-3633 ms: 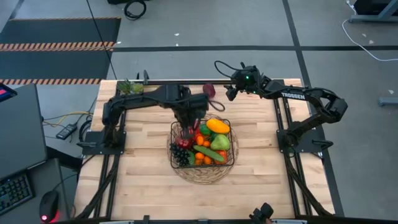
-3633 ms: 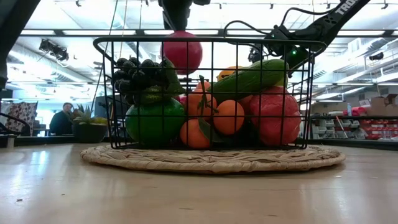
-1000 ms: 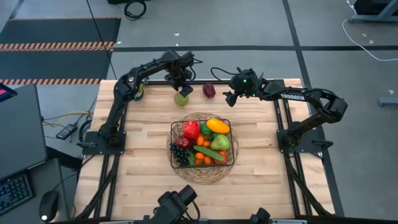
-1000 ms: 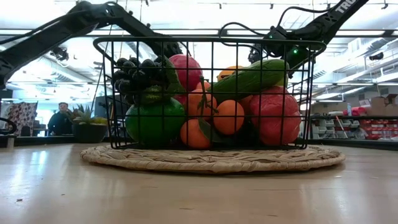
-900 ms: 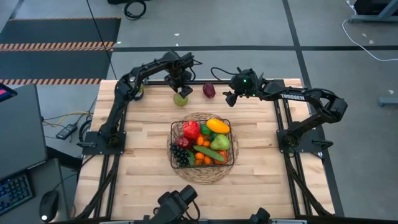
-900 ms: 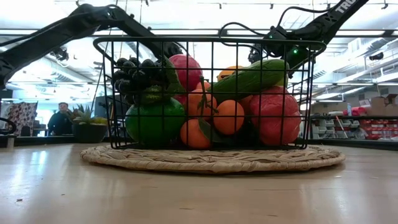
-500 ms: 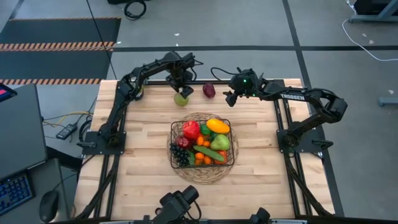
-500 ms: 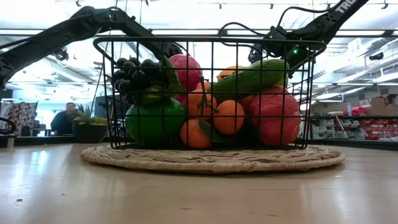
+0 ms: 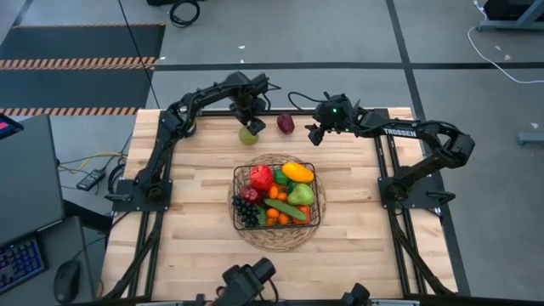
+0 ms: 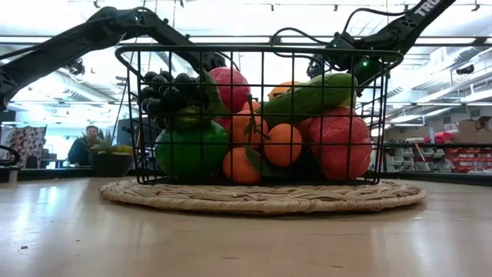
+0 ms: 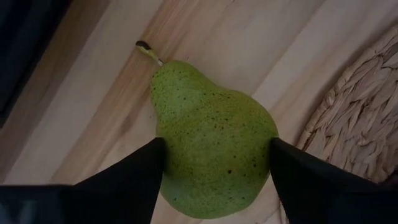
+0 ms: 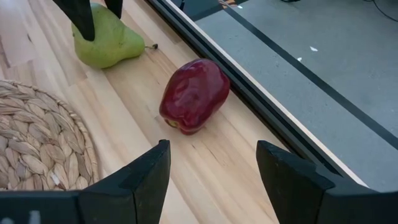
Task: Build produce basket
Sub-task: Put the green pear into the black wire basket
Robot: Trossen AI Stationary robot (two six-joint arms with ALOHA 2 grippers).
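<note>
A black wire basket full of toy produce stands on a round wicker mat at mid-table. A green pear lies on its side on the wood between the mat and the far edge. My left gripper points down over it, one finger on each side of its belly. A dark red apple lies on the table to the pear's right, close to the far rail. My right gripper hangs open just short of the apple, slanting down toward it, and touches nothing. My left gripper pinches the pear's wide belly between its two fingers, which come from above and lie across the pear. The pear rests on its side on the table, its stem pointing away from the fingers.
The mat's woven edge lies close beside the pear. A black rail runs along the far edge behind both fruits. A small potted plant stands at the far left corner. A person sits in the room beyond.
My left gripper has come across from the basket and down over the green pear, which has stayed where it lay. My right arm has kept still.
</note>
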